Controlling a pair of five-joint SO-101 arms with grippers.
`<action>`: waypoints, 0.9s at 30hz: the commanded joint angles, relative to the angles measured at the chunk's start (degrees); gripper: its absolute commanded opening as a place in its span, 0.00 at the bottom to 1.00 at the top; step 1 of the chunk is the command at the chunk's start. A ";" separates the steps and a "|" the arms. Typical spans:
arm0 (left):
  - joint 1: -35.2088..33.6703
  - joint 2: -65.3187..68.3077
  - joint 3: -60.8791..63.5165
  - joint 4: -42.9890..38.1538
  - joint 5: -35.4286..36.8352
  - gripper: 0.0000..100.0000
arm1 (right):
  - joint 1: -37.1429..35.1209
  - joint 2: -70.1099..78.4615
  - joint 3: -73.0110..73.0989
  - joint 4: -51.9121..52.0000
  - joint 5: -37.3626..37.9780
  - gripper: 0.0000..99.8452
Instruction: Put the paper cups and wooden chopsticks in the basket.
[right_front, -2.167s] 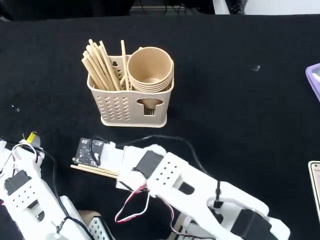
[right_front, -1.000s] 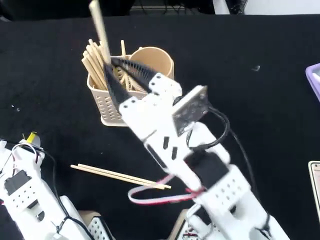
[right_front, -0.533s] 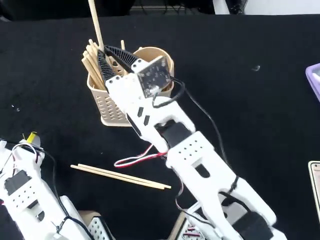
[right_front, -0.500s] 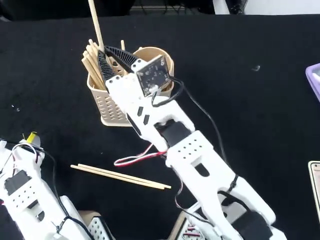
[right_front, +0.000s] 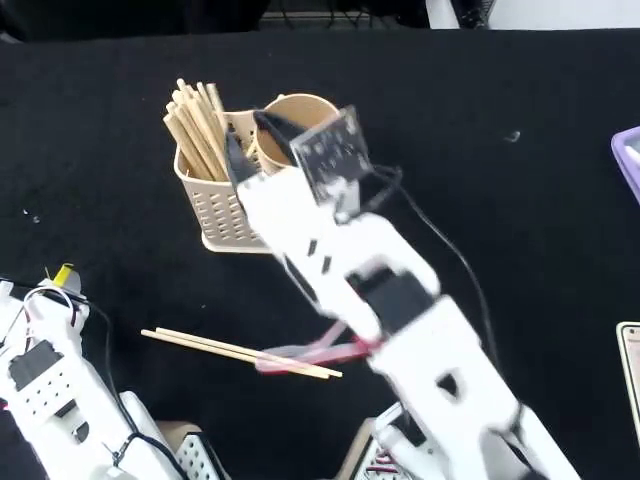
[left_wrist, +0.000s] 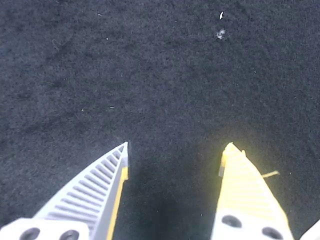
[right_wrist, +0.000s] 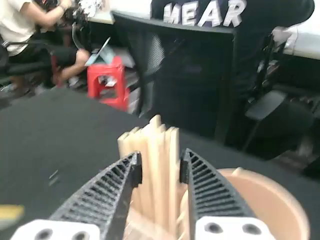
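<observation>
A beige perforated basket (right_front: 225, 215) stands at the back left of the black table. It holds a bundle of wooden chopsticks (right_front: 195, 125) and stacked paper cups (right_front: 300, 105), partly hidden by the right arm. My right gripper (right_front: 250, 145) hovers over the basket, open. Between its fingers I see the chopsticks' tips (right_wrist: 155, 145) standing free, and the cup rim (right_wrist: 265, 200) is beside them. Two chopsticks (right_front: 240, 352) lie on the table near the front. My left gripper (left_wrist: 175, 150) hangs open over bare black cloth at the front left.
A purple object (right_front: 628, 160) and a pale flat thing (right_front: 631, 350) sit at the table's right edge. The left arm's white body (right_front: 45, 390) fills the front left corner. Open cloth lies right of the basket.
The right arm carried a chopstick upright from the table's front to the basket. That chopstick no longer sticks up above the gripper, and the arm has shifted slightly right. The left arm stayed still.
</observation>
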 joint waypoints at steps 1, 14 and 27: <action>0.57 -0.88 -0.75 -0.26 -0.44 0.29 | -9.93 -10.86 7.25 19.16 0.09 0.13; 0.57 -0.88 -0.75 -0.26 -0.44 0.29 | -23.74 15.34 22.81 5.89 4.48 0.13; 0.48 -0.88 -0.75 -0.18 -0.44 0.29 | -22.15 47.08 -2.59 19.87 16.00 0.13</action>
